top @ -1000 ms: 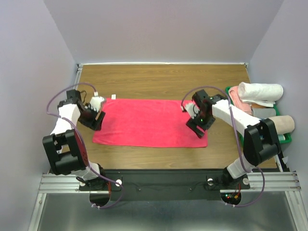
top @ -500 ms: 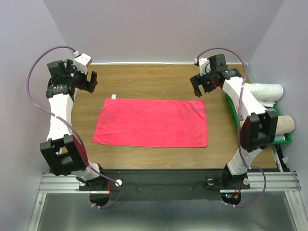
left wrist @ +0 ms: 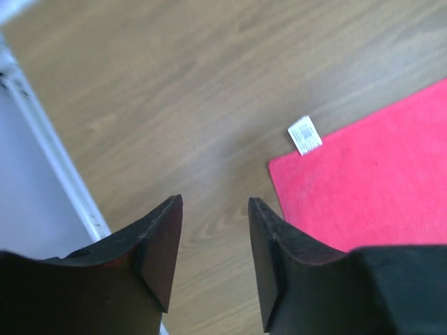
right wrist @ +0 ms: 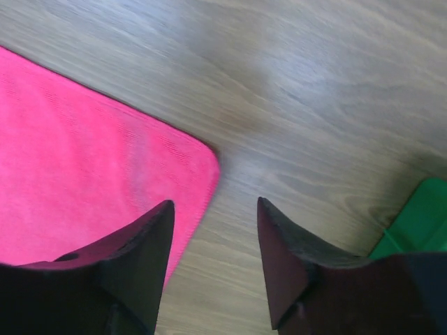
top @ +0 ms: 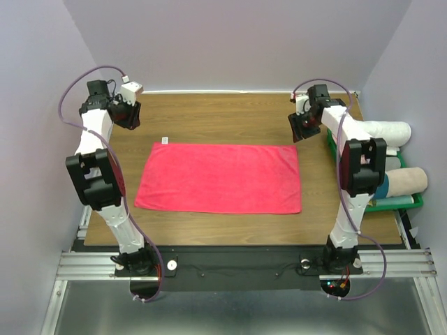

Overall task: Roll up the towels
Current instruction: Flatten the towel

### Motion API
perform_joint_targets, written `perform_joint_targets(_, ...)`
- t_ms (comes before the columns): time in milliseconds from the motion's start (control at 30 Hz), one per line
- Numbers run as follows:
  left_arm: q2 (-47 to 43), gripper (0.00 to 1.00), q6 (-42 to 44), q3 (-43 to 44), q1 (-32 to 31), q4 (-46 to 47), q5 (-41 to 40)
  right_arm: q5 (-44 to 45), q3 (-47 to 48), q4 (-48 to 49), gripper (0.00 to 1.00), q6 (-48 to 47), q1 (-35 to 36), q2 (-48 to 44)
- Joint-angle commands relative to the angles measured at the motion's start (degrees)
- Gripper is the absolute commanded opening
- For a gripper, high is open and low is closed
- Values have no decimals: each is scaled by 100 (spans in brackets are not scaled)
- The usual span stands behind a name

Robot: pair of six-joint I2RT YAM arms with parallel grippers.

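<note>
a: left end effector (top: 128, 112)?
b: jaws apart, empty, over the desk (top: 223, 115) past the far-left corner of the towel (top: 220, 178). the towel lies flat, long axis left-right, tag (left wrist: 305, 135) at that corner.
a: right end effector (top: 302, 125)?
b: also parted, empty, just beyond the far-right corner. this arm is nearer its own corner than the left.

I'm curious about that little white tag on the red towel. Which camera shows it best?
The left wrist view: the tag is large and sharp at the towel corner, with grey print visible. The top view shows it only as a tiny white speck. The right wrist view shows another towel corner and no tag.
</note>
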Motion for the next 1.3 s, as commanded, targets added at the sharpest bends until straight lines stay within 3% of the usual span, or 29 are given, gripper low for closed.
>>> perform_joint_targets(0,33,43,144,64,-167,-379,-239,-270,174,-71,52,-24,-134,187)
perform_joint_targets(400,579,44,92,64,-360,-431,-451,-569,332,-106,47,187,-170,803)
perform_joint_targets(667,992,46,110,160,-466,-634,-301,-569,508,-106,39,240,-161,1014)
perform_joint_targets(833,1220,47,92,371,-466,-835,-73,-569,517,-106,14,196,-170,1049)
perform_joint_targets(967,1361,50,74,468,-484,-915,76,-587,508,-124,3,170,-170,1041)
perform_joint_targets(1167,1563,50,-172,608,-536,-713,-3,-640,517,-115,1,169,-170,1058)
perform_joint_targets(1200,1624,57,-180,661,-554,-713,-11,-648,517,-124,1,169,-161,1067)
perform_joint_targets(1267,1712,61,-207,722,-580,-722,-38,-648,508,-124,1,152,-170,1058)
